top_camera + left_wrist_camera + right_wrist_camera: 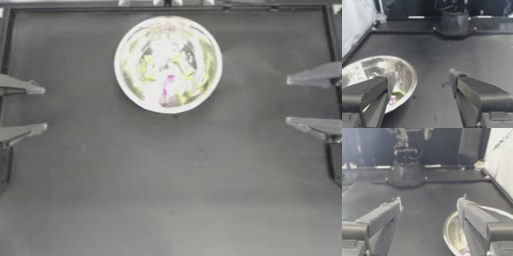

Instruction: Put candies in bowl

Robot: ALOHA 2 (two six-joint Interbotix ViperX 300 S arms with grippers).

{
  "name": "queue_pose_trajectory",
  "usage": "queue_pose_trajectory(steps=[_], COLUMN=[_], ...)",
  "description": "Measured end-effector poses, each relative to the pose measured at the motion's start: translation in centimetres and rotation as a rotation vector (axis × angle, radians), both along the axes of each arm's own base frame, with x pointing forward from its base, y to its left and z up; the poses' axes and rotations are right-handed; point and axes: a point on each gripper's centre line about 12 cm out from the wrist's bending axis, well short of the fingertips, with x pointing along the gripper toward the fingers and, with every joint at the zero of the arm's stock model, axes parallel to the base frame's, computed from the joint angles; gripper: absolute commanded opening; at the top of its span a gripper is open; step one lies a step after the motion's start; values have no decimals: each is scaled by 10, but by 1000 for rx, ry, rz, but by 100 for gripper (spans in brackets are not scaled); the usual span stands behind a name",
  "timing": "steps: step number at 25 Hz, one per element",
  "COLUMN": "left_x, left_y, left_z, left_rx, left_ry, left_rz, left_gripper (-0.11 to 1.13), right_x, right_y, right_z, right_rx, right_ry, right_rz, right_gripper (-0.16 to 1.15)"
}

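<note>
- Left gripper (41, 109) sits at the table's left edge, drawn back, jaws spread wide with nothing between them.
- Right gripper (290, 100) sits at the right edge, likewise drawn back, jaws spread wide and holding nothing.
- Both grippers are well apart from the bowl (127, 80), which stands on the table (174, 190) in its far half, near the middle, between the two arms.
- Candies (168, 75) lie inside the bowl; yellow-green ones and a purple-and-white one show, mixed with their reflections on the shiny wall, so their number cannot be told.
- From the left wrist, the bowl (375, 66) shows beyond one jaw, with a green candy (398, 94) and a pinkish one (392, 100) low inside it.
- From the right wrist, the bowl's rim (448, 228) shows partly behind one jaw, and a bit of pink wrapper (464, 250) peeks out at its base.
- Across the table each wrist view shows the other arm's base (454, 23).
</note>
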Motion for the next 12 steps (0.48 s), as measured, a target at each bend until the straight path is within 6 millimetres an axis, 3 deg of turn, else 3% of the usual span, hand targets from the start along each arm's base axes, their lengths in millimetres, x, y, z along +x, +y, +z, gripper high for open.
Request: queue_pose_trajectory(steps=[12], left_x=[-1], left_y=[1], left_z=[1], left_rx=[0], left_ry=[-6], left_rz=[5], left_gripper=[96], right_x=[-7], right_y=[2], right_z=[-6], right_rx=[10], right_ry=[-9], right_rz=[-1], right_gripper=[97])
